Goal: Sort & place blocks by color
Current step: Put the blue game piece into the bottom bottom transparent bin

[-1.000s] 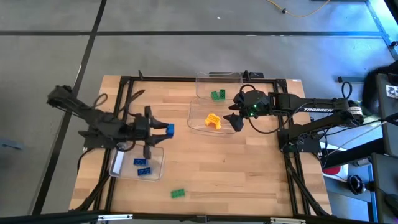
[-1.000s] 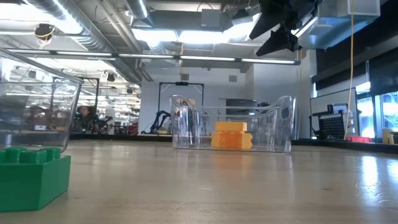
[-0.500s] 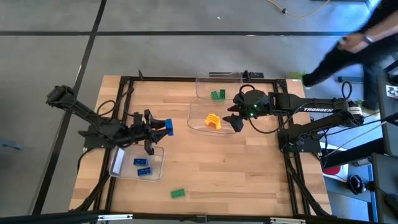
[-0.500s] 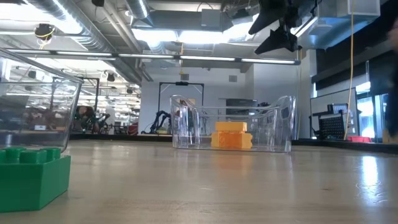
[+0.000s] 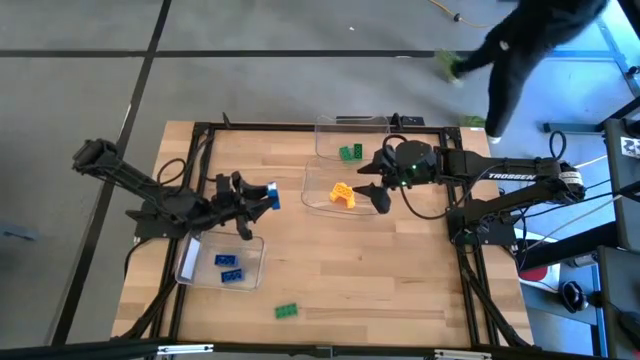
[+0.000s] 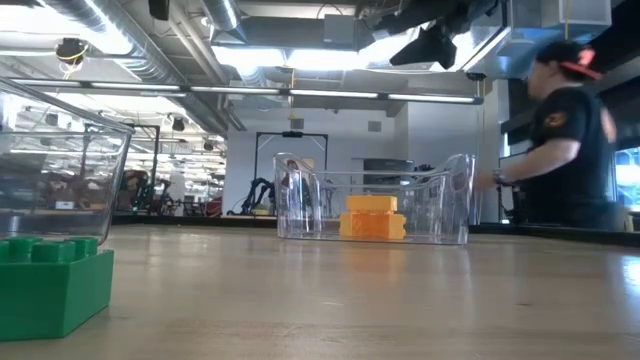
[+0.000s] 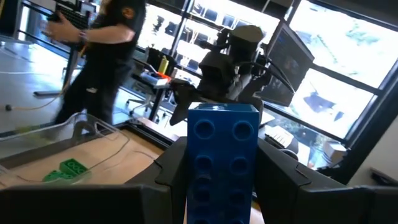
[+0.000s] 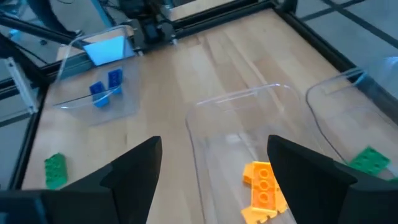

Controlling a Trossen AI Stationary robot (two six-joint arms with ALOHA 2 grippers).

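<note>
While the left gripper (image 5: 262,197) clamps a blue block (image 5: 271,196) in the air beside the bin (image 5: 186,262) with two blue blocks (image 5: 228,268), the right gripper (image 5: 374,193) hangs spread over the yellow-orange blocks (image 5: 343,195). Lone green block (image 5: 287,311) lies near the table's front edge.

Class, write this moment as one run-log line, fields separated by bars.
left gripper: shut on blue studded brick, beside clear bin with blue bricks | right gripper: open, empty, over bin holding orange bricks | loose green brick: on table
</note>
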